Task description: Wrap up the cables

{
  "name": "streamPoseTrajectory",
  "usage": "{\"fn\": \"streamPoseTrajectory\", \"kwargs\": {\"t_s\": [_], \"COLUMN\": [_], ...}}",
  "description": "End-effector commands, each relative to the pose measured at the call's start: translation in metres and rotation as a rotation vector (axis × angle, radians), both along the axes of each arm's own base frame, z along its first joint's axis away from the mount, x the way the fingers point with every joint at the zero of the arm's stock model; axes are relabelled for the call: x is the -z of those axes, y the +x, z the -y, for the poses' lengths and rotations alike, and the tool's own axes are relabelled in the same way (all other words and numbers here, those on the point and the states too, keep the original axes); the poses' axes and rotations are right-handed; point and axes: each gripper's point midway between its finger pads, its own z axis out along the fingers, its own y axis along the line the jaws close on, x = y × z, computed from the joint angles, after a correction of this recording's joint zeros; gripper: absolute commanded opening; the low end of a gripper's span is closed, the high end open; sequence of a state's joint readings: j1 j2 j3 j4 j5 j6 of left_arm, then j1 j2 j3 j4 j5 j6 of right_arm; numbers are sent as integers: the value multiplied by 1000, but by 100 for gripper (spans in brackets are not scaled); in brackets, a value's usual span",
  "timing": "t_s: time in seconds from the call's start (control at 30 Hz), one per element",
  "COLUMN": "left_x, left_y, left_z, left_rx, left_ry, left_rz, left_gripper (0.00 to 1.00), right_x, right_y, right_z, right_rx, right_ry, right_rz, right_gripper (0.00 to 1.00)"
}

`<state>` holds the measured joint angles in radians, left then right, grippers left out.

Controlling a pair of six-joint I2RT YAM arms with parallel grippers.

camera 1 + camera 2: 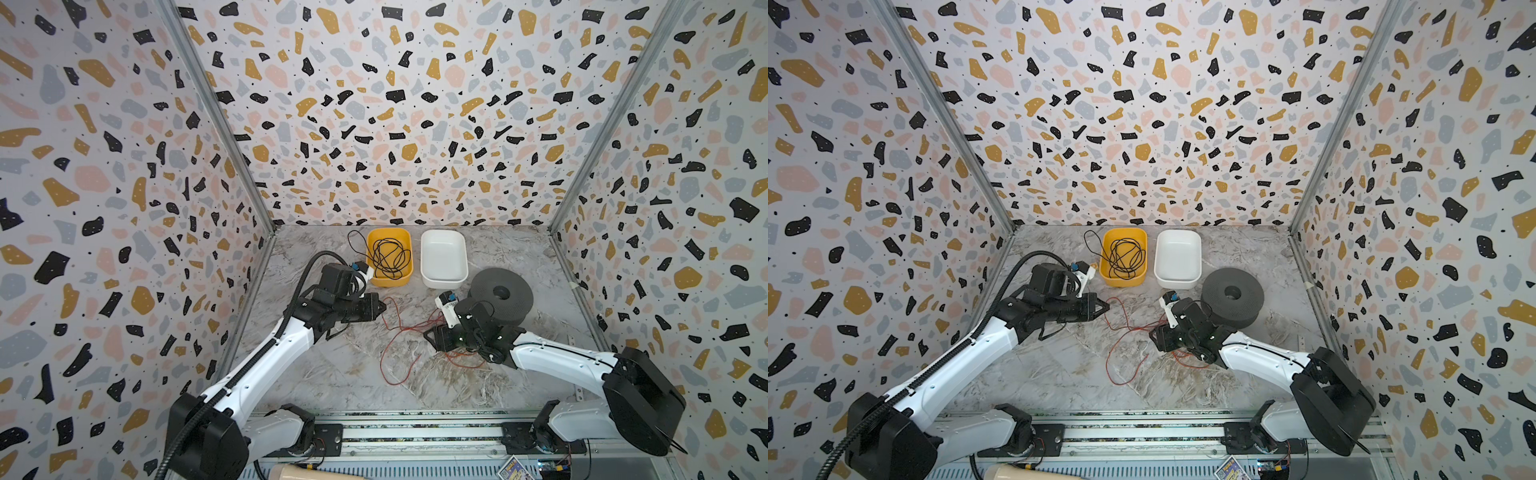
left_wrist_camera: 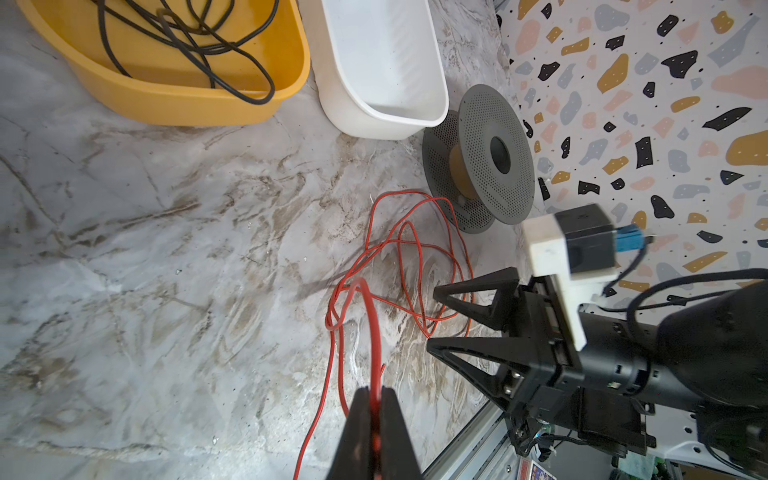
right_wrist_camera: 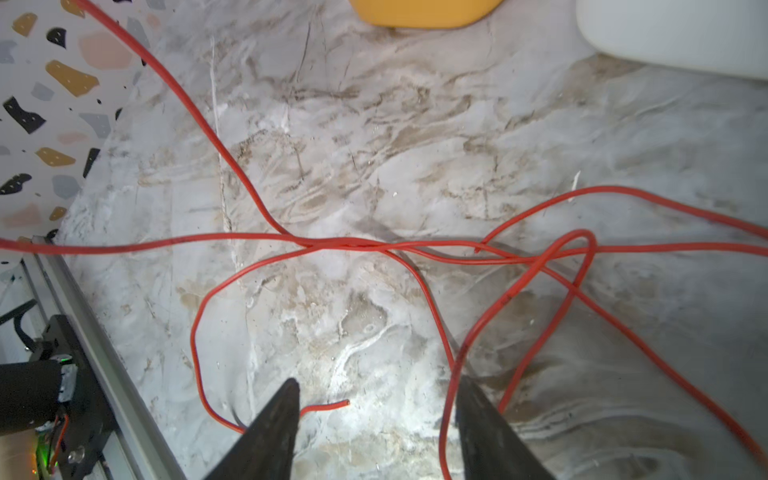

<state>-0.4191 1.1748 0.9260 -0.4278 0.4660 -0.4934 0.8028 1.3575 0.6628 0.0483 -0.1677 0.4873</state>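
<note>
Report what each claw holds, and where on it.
Left claw pinches the red wire at a raised bend. Right claw stands open over loose strands, holding nothing.

Two tubs: one yellow tub [image 1: 388,281], one white tub [image 1: 442,284]; one grey spool [image 1: 484,282]. Two wires: one red-orange wire [image 3: 332,243], one black wire [image 1: 386,257]; two grippers: left gripper [image 2: 374,392], right gripper [image 3: 376,384].

Both top views look down from the front over the table [image 1: 332,374]; close wrist views share the red wire [image 3: 332,243].
</note>
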Motion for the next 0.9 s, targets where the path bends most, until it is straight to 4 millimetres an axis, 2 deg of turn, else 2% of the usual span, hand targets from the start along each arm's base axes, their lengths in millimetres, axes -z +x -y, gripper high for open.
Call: {"fn": "streamPoseTrajectory", "kwargs": {"t_s": [0.0,0.1,0.3,0.53,0.87], "left_x": [-10,-18,-36,-43,-50], "left_y": [1,2,5,6,6], "left_z": [-1,1,4,5,6], "left_rx": [-3,0,-6,-9,-4], "left_ry": [-14,-33,-61,-75,-81], "left_rz": [22,27,51,57,65], "left_gripper": [0,0,0,0,0], "right_x": [-21,-19,-4,16,39], "right_y": [-11,-10,7,28,47], "right_z": [-21,-29,-32,-32,-36], "right_rx": [-102,-145,-179,-204,-225], "right_ry": [22,-9,-106,-149,-250], "right_rz": [62,99,172,184,221], "right_gripper": [57,57,55,53,53]}}
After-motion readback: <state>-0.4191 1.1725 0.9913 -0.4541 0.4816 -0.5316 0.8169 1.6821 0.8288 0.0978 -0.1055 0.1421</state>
